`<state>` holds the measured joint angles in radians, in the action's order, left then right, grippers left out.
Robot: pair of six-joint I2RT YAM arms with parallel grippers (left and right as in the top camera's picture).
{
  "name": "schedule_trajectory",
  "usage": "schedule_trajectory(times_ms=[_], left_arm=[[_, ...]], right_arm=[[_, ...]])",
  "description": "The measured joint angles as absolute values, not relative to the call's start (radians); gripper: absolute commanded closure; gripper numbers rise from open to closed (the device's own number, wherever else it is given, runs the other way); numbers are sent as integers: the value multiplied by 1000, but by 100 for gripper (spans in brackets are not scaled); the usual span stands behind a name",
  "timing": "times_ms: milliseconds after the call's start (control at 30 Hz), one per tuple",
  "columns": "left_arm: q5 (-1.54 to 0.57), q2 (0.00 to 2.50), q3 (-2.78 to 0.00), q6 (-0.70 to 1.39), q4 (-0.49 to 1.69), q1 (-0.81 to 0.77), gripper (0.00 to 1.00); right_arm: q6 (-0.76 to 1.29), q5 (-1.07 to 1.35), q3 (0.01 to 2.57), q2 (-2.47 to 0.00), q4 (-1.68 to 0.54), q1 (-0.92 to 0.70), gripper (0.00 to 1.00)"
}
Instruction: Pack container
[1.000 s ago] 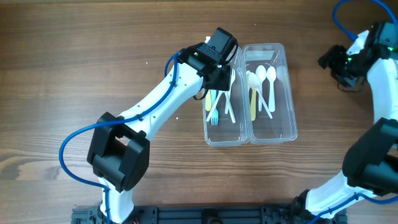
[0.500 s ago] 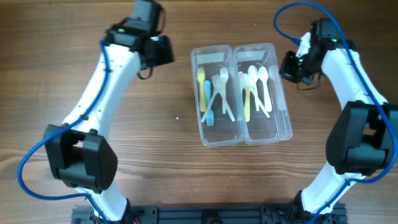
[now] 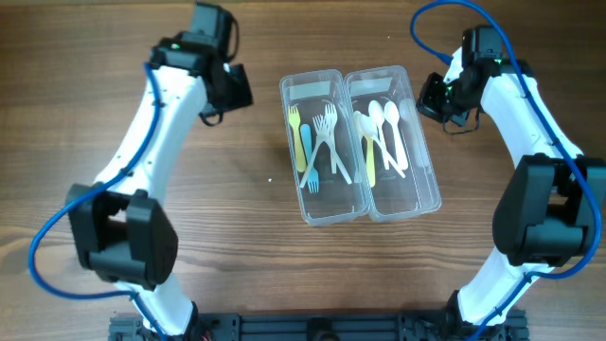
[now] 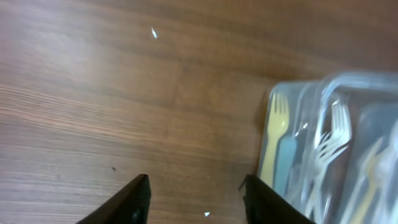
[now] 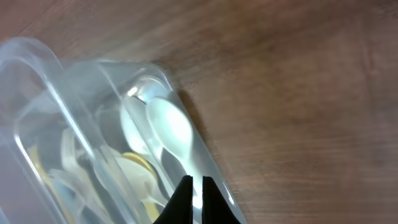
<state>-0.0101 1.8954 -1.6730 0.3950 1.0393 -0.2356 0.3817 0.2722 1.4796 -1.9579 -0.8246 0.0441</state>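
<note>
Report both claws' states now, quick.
Left claw: open, empty.
Right claw: closed, nothing visibly held.

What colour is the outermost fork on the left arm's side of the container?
Yellow. The fork shows best in the overhead view.
</note>
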Motion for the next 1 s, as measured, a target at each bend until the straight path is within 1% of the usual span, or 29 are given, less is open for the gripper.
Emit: schedule_trajectory(times_ms=[100,200,400,533,767,867,900,1000], left_arm=[[-29,1953,-1627,393,988,-278,40],[-38,1997,-1612,388,922,-318,38],[-44,1998,-1611,386,884,-351,38],[-44,1998,-1611,386,874,-351,39],[-43,1998,-1611,369,843,-348,41],[-43,1998,-1611,343,828,-346,41],[-42,1998,-1611,333,825,-345,42],[-42,1998,-1611,322,825,-345,42]], right_arm=[[381,176,1480,-1958,-921,44,96],[381,118,1480,-1958,-956,47,96],[381,78,1480,-1958,-1151,56,96],[353,129,1480,-1958,-1232,56,96],[307,308,1480,-1958,-1239,36,94],[303,337,1480,-1958,-1239,33,93],[301,343,1480,-1958,-1239,33,95],[300,343,1480,-1958,-1206,33,96]])
